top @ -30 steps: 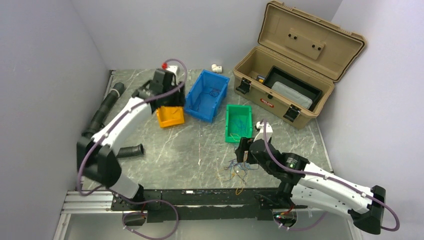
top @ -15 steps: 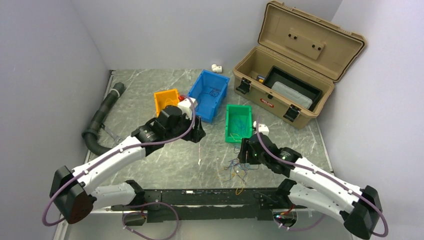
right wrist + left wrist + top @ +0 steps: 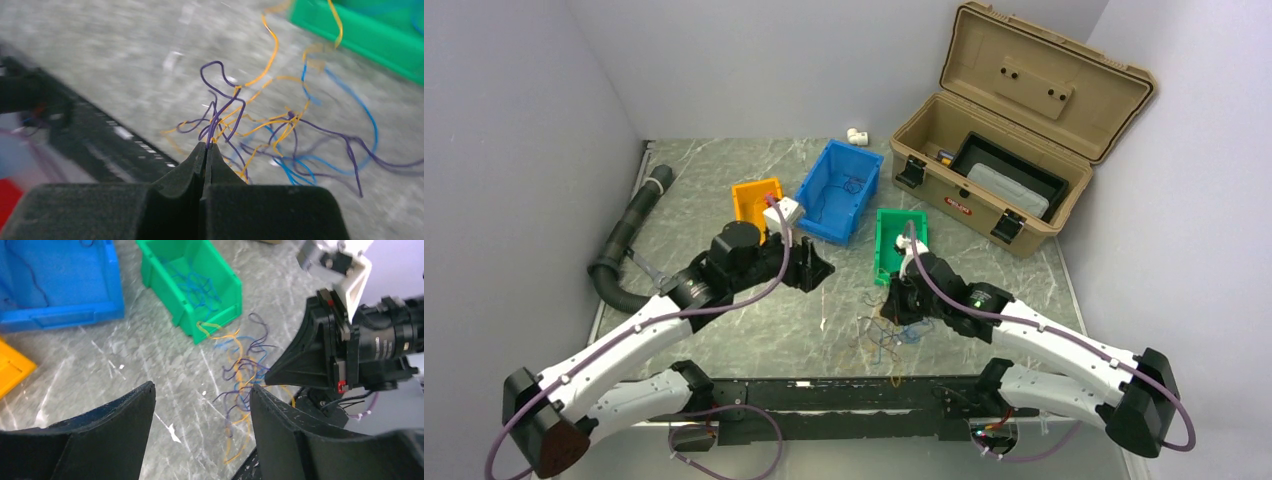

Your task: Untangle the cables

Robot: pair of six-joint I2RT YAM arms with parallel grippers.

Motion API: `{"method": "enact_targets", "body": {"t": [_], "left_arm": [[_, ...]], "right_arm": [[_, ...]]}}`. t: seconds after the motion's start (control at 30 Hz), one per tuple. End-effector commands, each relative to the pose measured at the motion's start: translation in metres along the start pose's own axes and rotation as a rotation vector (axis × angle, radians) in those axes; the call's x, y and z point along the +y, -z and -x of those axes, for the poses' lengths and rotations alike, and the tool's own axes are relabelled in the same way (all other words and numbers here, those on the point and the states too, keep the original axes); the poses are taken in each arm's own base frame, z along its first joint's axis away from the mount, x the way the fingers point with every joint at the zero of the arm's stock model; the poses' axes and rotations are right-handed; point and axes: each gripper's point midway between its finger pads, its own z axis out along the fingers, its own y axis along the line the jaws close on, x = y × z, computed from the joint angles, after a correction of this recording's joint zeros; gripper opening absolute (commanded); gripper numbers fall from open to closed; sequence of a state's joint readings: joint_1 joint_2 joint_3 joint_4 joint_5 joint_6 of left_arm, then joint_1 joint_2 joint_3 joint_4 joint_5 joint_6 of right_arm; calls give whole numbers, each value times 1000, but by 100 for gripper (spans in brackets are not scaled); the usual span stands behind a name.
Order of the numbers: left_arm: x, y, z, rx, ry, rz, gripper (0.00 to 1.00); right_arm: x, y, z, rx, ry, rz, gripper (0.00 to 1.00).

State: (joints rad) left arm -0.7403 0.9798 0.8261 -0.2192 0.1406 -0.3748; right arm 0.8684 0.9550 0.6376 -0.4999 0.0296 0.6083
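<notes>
We've got right gripper [image 3: 205,146] pinched on purple strand of the cables [image 3: 242,372], nr surface [image 3: 804,335] front edge; left gripper [image 3: 201,388] wide, empty.

No legible text, toolbox label [image 3: 961,207] — blurred

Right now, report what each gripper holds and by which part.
The right gripper is shut on a purple cable, pinched at a stretch below its loop. The left gripper is open, empty.

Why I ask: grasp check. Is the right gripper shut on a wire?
Yes, the right gripper pinches a purple cable.
</notes>
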Motion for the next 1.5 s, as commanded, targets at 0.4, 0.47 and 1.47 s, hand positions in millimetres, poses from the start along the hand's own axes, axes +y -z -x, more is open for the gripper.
{"method": "enact_targets", "body": {"t": [0.4, 0.47, 1.47], "left_arm": [[-56, 67, 43, -353, -168, -305, 85], [-63, 69, 44, -364, -201, -345, 85], [-68, 59, 40, -379, -221, -397, 85]], "right_arm": [[149, 80, 108, -276, 217, 542, 0], [151, 80, 108, -275, 219, 549, 0], [118, 40, 83, -126, 207, 369, 26]]}}
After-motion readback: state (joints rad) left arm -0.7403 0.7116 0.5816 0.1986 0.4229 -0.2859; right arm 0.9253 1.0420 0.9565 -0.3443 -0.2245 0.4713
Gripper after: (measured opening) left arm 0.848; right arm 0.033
